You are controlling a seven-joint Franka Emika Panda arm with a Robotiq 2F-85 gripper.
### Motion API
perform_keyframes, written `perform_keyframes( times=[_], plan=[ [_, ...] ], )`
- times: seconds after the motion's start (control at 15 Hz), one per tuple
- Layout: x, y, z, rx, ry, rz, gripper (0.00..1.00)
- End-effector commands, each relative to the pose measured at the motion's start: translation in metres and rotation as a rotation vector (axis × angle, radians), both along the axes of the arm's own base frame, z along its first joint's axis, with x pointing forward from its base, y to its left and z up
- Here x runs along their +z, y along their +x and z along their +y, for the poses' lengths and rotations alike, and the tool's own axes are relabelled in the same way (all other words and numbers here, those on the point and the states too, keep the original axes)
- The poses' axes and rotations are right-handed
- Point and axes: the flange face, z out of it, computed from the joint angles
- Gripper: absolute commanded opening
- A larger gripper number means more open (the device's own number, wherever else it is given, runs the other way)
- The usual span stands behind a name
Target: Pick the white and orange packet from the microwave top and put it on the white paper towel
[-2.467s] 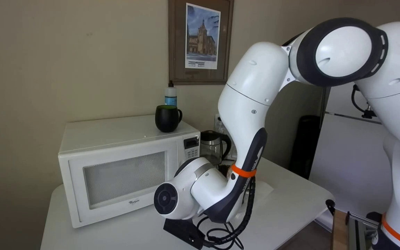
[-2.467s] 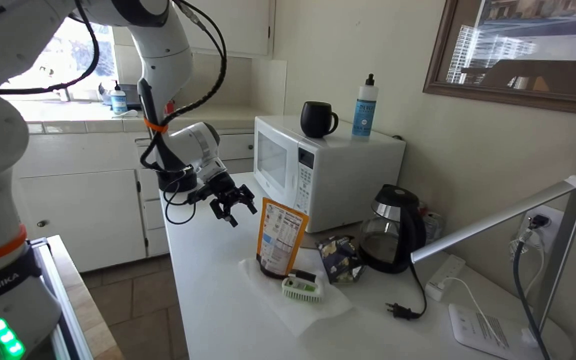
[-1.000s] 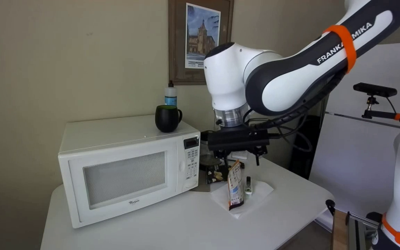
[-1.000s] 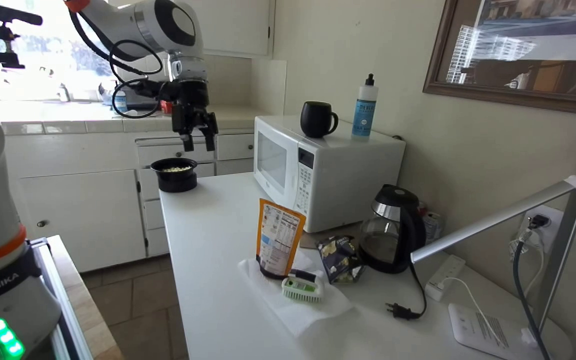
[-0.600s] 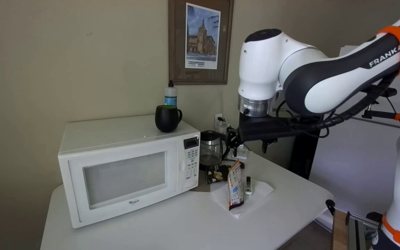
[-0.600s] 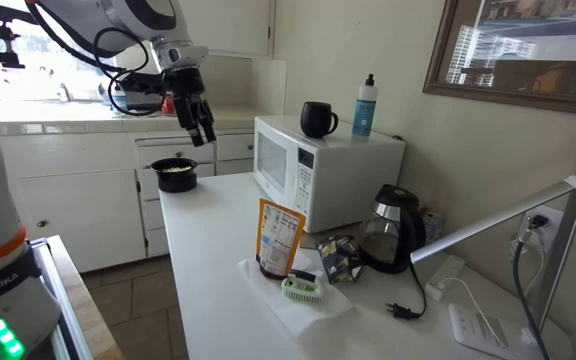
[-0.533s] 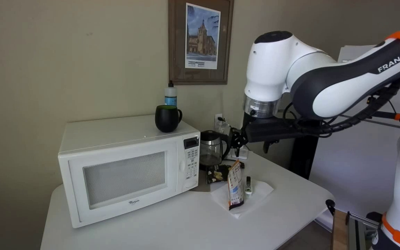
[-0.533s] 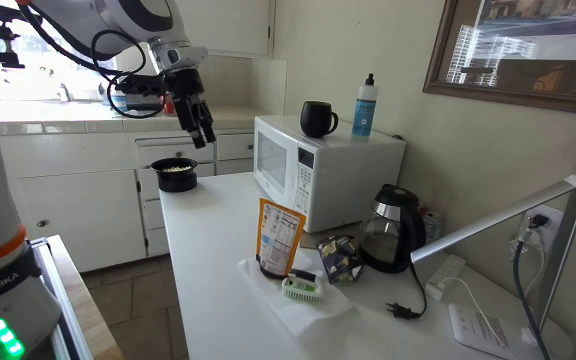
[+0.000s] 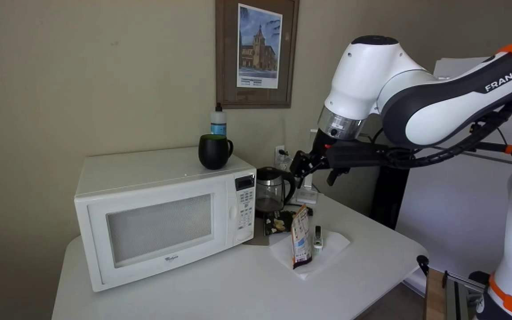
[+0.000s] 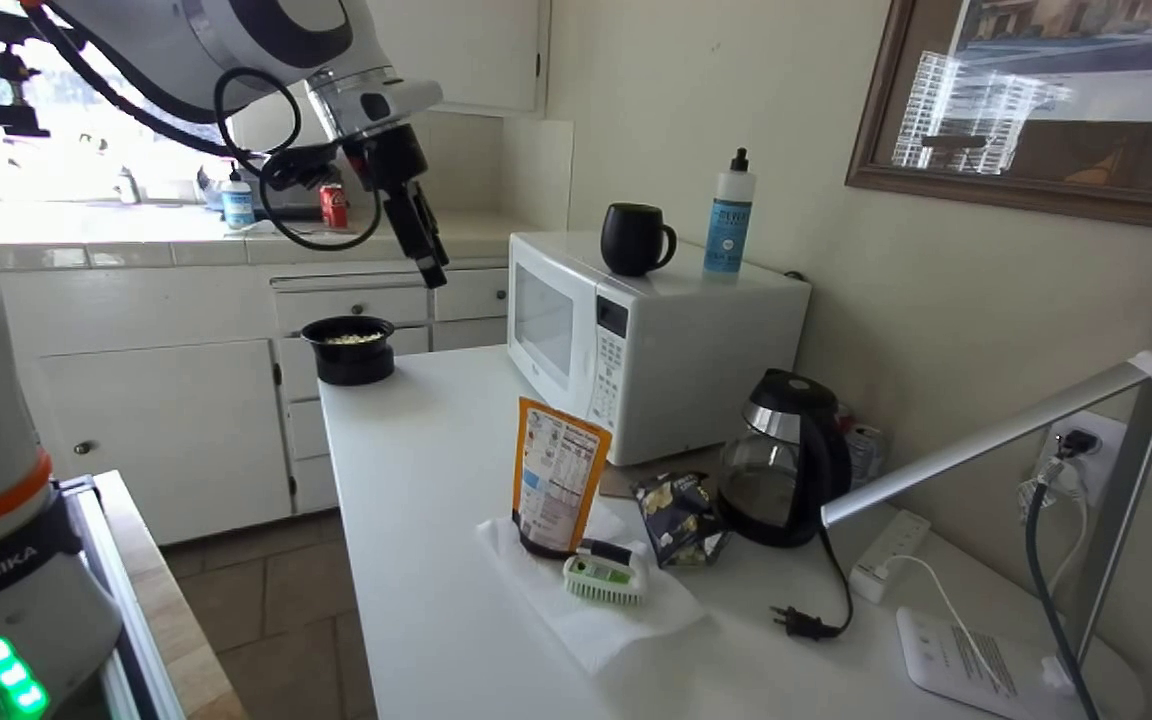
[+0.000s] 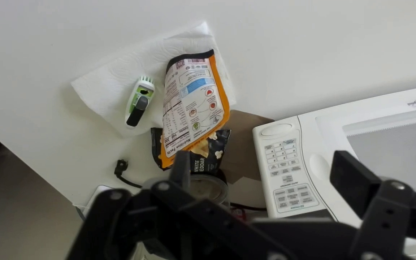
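Observation:
The white and orange packet [image 9: 301, 238] stands upright, leaning a little, on the white paper towel [image 9: 334, 244]. Both also show in an exterior view, packet [image 10: 561, 480] and towel [image 10: 626, 630]. In the wrist view the packet [image 11: 193, 104] lies over one end of the towel [image 11: 99, 86]. My gripper [image 9: 314, 181] is open and empty, raised well above the table and apart from the packet. In the wrist view its fingers [image 11: 260, 168] are wide apart with nothing between them. The microwave [image 10: 706, 360] bears a mug and a bottle on its top, no packet.
A black mug [image 10: 633, 240] and a blue-labelled bottle [image 10: 728, 225] stand on the microwave. A small brush [image 10: 604, 578] lies on the towel beside the packet. A dark snack bag [image 10: 681, 515], glass pot [image 10: 781, 460], lamp [image 10: 996, 440] and black bowl [image 10: 351, 355] are on the table.
My arm has risen from low in front of the microwave and swung back toward the robot's base. In the last half second the gripper has tilted. The packet stands almost where it was.

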Motion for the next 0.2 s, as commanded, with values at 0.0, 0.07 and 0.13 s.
perform_keyframes(
  times=[0.0,0.07,0.13],
  plan=[
    [-0.0004,0.0000,0.0008,0.002,0.000,0.001,1.00],
    [-0.0005,0.0000,0.0010,0.003,0.000,0.001,1.00],
    [-0.0005,0.0000,0.0010,0.003,0.000,0.001,1.00]
  ],
)
